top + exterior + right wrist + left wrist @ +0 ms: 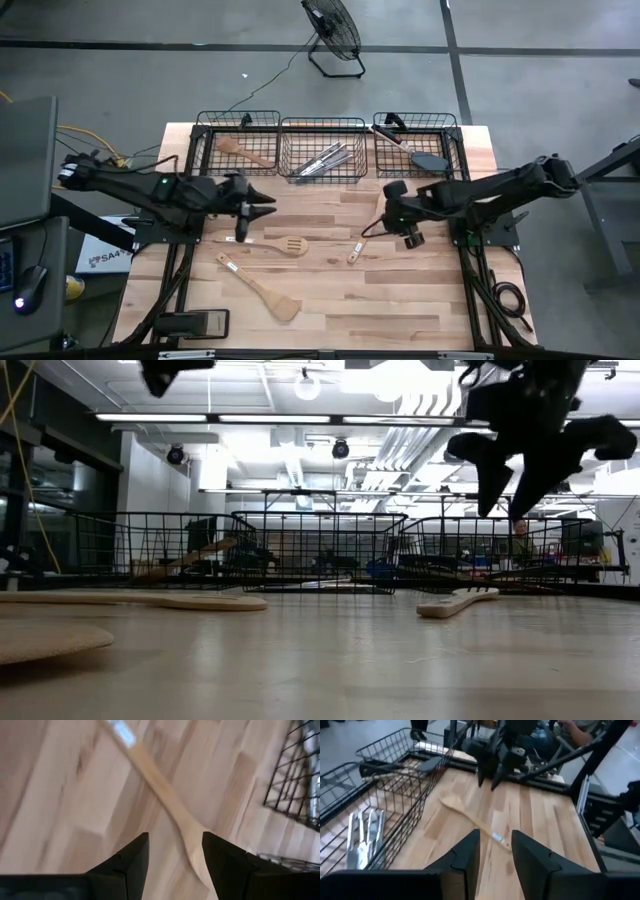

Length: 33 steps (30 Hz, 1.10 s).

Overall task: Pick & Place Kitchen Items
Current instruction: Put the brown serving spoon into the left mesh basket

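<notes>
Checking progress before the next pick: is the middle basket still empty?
No, the middle basket already holds silver metal utensils lying in it.

The low view looks level across a pale wooden surface (330, 660). A long light wooden utensil (140, 599) lies flat at the left, and a blurred rounded wooden edge (45, 640) sits nearer the camera. A short light wooden spoon (457, 601) lies right of centre. Behind them stand three black wire baskets (320, 550) in a row; the left one holds a tilted wooden utensil (190, 557). A dark robot hand (510, 485) hangs above the spoon, fingers pointing down and apart, clear of the surface.
</notes>
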{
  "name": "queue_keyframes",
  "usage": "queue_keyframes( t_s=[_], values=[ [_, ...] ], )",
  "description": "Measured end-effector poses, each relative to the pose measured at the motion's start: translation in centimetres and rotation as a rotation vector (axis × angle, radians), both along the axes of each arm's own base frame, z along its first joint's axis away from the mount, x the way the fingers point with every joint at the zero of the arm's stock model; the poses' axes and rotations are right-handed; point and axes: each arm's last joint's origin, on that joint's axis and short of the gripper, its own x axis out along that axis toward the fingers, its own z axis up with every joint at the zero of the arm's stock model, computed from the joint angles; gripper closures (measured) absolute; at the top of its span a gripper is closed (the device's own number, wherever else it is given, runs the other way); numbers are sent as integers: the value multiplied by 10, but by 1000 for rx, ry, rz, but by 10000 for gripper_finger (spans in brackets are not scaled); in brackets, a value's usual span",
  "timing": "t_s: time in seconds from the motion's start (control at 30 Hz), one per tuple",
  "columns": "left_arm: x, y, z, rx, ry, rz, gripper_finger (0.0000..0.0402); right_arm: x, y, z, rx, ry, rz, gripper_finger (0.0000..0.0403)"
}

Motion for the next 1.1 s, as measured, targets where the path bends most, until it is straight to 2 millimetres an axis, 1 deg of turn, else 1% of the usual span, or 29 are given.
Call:
queue_keyframes(
  t_s=[0.07, 0.1, 0.17, 0.33, 0.43, 0.53, 0.63, 0.7, 0.8, 0.87, 1.1],
  values=[
    [-10, 1, -3, 8, -3, -6, 293, 6, -6, -3, 1, 58, 14, 227],
    [-14, 1, -1, 6, -30, -11, 293, 9, -8, -5, 15, 76, 13, 227],
    [-20, 2, -2, 6, -35, -12, 293, 15, -13, -14, 27, 129, 25, 227],
    [-24, 3, -5, -1, -19, -37, 293, 22, -18, -34, 9, 250, 87, 224],
    [-24, 2, -5, -9, -12, -55, 293, 23, -21, -41, 3, 303, 86, 209],
    [-24, 2, -6, -15, -5, -69, 293, 23, -23, -41, -11, 305, 100, 186],
    [-25, 2, -7, -13, 6, -72, 293, 27, -26, -40, -85, 276, 148, 165],
    [-25, 2, -8, -11, 17, -72, 293, 30, -28, -40, -99, 250, 201, 157],
    [-25, 2, -8, -10, 17, -72, 293, 38, -29, -44, -68, 206, 305, 156],
    [-25, 2, -8, -9, 17, -72, 293, 42, -32, -49, -66, 208, 333, 157],
    [-25, 2, -9, -2, 24, -74, 293, 50, -47, -69, -25, 246, 310, 158]
  ],
)
